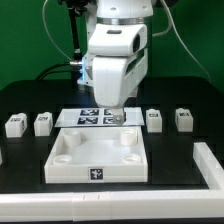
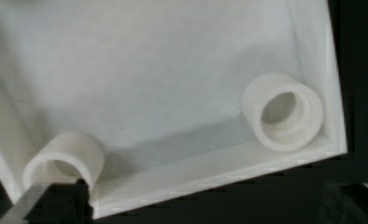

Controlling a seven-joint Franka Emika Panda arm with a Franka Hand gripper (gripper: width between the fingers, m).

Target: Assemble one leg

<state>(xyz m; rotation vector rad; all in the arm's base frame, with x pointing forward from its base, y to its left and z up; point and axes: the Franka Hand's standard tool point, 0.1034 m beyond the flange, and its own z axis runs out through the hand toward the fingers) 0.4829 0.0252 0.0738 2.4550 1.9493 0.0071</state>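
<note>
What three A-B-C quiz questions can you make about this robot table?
1. Where are the legs? A. on the table, two at each side B. inside the tray C. piled in one heap
2. What colour is the tray? A. red B. white C. green
3. The tray's sockets are: A. empty B. filled with legs C. taped over
Answers: 1 A, the exterior view shows one pair at each side; 2 B, it is plain white; 3 A, both sockets in the wrist view are hollow.

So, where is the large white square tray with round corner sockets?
In the exterior view, the large white square plastic tray sits mid-table, nearer the camera than the marker board just behind it.
</note>
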